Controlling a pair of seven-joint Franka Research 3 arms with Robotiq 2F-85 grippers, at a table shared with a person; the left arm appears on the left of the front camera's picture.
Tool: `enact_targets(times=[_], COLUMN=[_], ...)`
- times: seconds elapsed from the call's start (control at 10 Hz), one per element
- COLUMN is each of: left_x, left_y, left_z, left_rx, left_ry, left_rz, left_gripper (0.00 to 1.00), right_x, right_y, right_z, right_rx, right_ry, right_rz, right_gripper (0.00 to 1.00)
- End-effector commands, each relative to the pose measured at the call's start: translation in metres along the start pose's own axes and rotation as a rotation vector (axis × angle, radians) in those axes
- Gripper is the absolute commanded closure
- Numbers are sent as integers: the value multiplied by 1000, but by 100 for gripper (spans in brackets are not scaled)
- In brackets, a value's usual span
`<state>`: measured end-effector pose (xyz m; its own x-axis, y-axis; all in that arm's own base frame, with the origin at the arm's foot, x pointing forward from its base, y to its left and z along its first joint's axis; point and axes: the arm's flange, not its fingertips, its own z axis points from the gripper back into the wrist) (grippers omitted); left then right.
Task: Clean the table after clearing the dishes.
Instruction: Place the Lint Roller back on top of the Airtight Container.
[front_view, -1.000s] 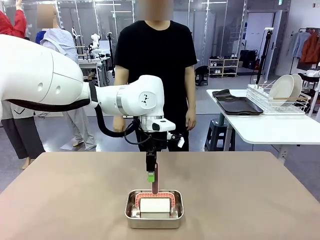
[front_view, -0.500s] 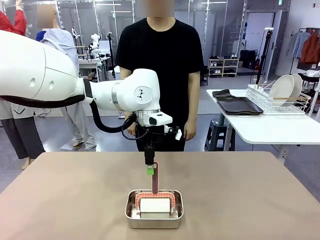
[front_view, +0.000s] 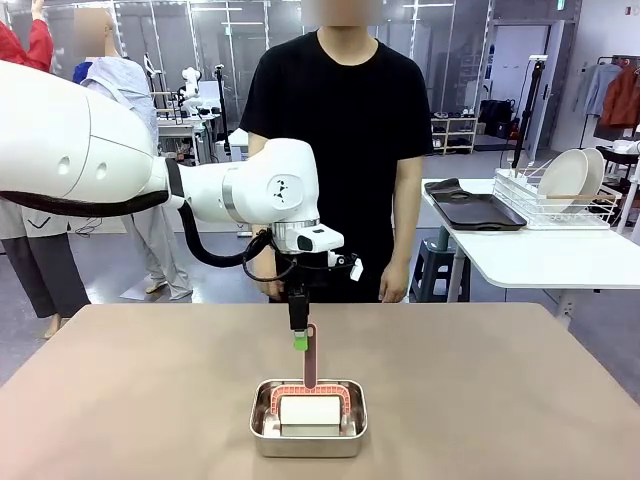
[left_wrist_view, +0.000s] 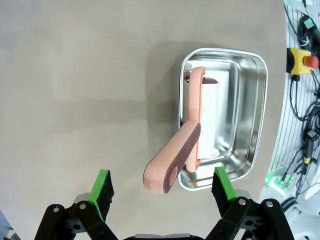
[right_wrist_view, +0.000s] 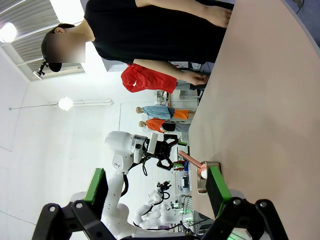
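Above the beige table (front_view: 120, 380), my left gripper (front_view: 300, 335) points straight down, just over a lint roller's pink handle (front_view: 311, 365). In the left wrist view the left gripper (left_wrist_view: 162, 185) stands open, with the handle (left_wrist_view: 172, 160) between its green pads but untouched. The white roller (left_wrist_view: 210, 115) lies in a steel tin (left_wrist_view: 250, 100). My right gripper (right_wrist_view: 157, 192) is open and holds nothing, over the table's edge. The dishes, white plates (front_view: 570, 175), stand in a wire rack on the side table, with dark trays (front_view: 475, 210) beside them.
A person in a black shirt (front_view: 335, 130) stands at the table's far edge, hands down. The steel tin (front_view: 308, 420) sits near the front middle. The white side table (front_view: 540, 255) stands at the right, beyond the beige one.
My left gripper has opened off the pink handle and risen slightly; the handle stays leaning up out of the tin. The person has stepped a little to the right.
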<state>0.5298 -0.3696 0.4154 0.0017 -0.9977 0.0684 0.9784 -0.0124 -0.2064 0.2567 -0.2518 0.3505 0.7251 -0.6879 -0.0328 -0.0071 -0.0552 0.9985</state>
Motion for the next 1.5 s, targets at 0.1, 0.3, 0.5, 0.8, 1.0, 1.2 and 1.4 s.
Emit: enact_targets(times=[0.1, 0.3, 0.5, 0.8, 1.0, 1.2, 1.4], left_x=[0, 0, 0, -64, -156, -271, -415], left_y=[-1, -1, 0, 38, 38, 13, -39], left_z=[2, 2, 0, 78, 117, 134, 127], left_rx=[-6, -6, 0, -67, -93, -210, -247], left_ry=[4, 4, 0, -220, -450, -744, -1005], left_rz=[5, 5, 0, 269, 490, 688, 874], left_gripper=[0, 0, 0, 0, 0, 0, 0], right_x=[-6, -6, -6, -6, -6, -6, -6], right_y=[2, 2, 2, 2, 2, 2, 2], right_z=[0, 0, 0, 0, 0, 0, 0], right_rx=[3, 3, 3, 3, 3, 3, 3], right_ry=[5, 5, 5, 5, 5, 5, 5], right_rz=[7, 7, 7, 7, 7, 7, 7], right_gripper=[0, 0, 0, 0, 0, 0, 0])
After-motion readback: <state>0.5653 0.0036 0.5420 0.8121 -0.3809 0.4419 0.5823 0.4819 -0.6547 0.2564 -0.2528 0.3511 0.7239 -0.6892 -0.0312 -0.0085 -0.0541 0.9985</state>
